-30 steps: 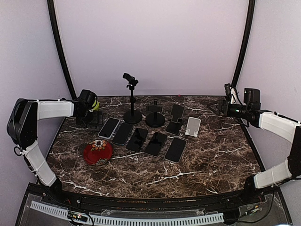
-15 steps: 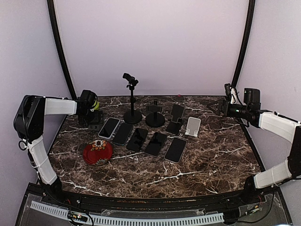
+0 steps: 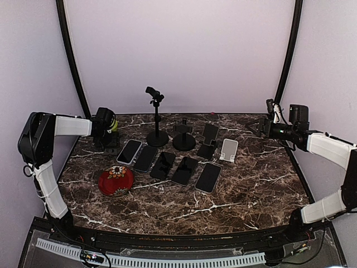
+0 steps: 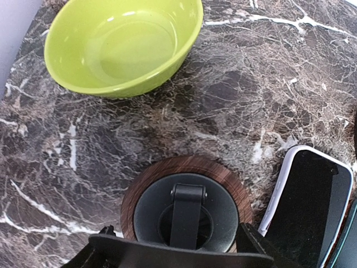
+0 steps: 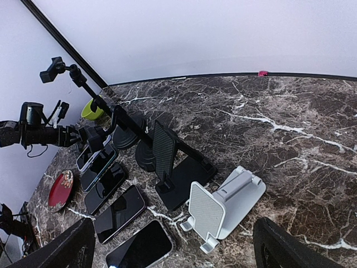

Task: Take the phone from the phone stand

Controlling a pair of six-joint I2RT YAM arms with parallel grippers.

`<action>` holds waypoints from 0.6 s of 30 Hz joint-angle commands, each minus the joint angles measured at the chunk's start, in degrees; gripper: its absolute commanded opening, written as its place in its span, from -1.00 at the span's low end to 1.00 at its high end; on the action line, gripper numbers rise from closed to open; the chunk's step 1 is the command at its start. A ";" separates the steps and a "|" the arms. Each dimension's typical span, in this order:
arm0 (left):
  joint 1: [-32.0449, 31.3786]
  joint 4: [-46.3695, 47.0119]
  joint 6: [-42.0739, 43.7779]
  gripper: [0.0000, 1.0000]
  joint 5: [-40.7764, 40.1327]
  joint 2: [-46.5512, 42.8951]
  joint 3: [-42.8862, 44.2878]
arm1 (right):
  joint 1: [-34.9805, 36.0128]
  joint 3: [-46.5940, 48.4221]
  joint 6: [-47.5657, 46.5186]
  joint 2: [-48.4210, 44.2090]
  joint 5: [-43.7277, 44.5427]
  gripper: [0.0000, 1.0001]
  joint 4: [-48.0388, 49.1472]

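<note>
Left pincer closed on a round stand, green bowl beyond | my right pincer spread wide, holding nothing | phone leans in phone stand on the desk, ahead of it, well apart.

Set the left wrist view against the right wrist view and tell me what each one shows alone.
Left wrist only: a round wood-rimmed base seen from above, and the empty inside of the green bowl. Right wrist only: the phone leaning on the black stand, the white stand, the red plate, the left arm. Both: the marble table and that bowl, tiny in the right wrist view.
</note>
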 commanded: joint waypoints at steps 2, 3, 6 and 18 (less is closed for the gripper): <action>0.28 0.06 1.45 0.28 -2.16 -6.32 -0.56 | 0.02 1.69 -0.35 0.24 -0.63 0.99 0.27; 0.28 0.09 1.52 0.25 -2.13 -6.84 -0.56 | 0.03 1.74 -0.35 0.32 -0.66 0.99 0.25; 0.29 -0.19 2.29 0.22 -1.91 -7.98 -0.17 | -0.04 1.39 -0.35 0.33 -0.70 0.99 0.38; -4.82 -4.32 8.72 0.18 6.25 -11.98 6.21 | 0.01 1.35 -0.35 -0.08 -0.47 0.99 0.54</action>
